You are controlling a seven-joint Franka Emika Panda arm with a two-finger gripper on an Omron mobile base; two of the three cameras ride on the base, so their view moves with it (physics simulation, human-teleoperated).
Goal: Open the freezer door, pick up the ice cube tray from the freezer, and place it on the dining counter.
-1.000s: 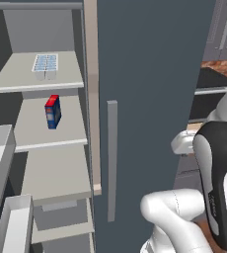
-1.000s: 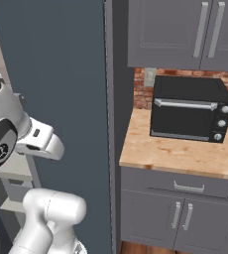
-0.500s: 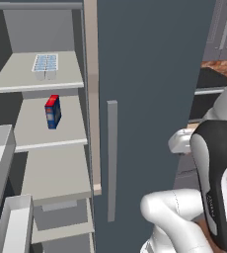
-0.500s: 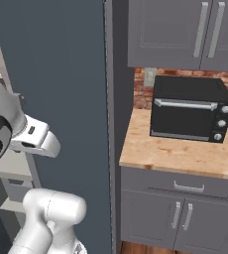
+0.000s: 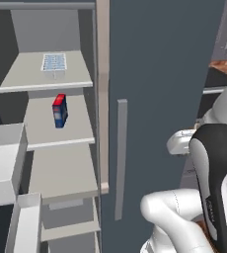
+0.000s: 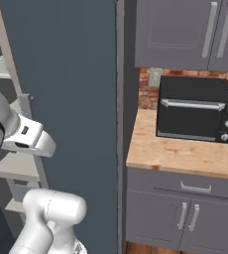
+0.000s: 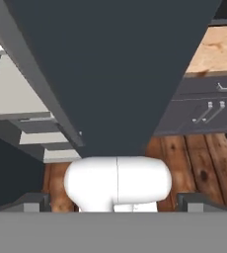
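On the top shelf [image 5: 34, 78] of the open freezer sits the tray [image 5: 54, 62], long axis running front to back | gripper [image 7: 113, 200] jaws spread wide, nothing held, aimed down at the floor | tray probably lies up and left of the fingers.

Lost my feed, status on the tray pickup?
Gripper open, empty. Ice cube tray on top freezer shelf, untouched. Red-and-blue box one shelf below; path clear.

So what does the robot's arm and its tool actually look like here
The arm is glossy white with rounded, bulbous links and a dark charcoal joint cover carrying small, unreadable lettering. No loose cables show. The tool has two small dark grey finger tips.
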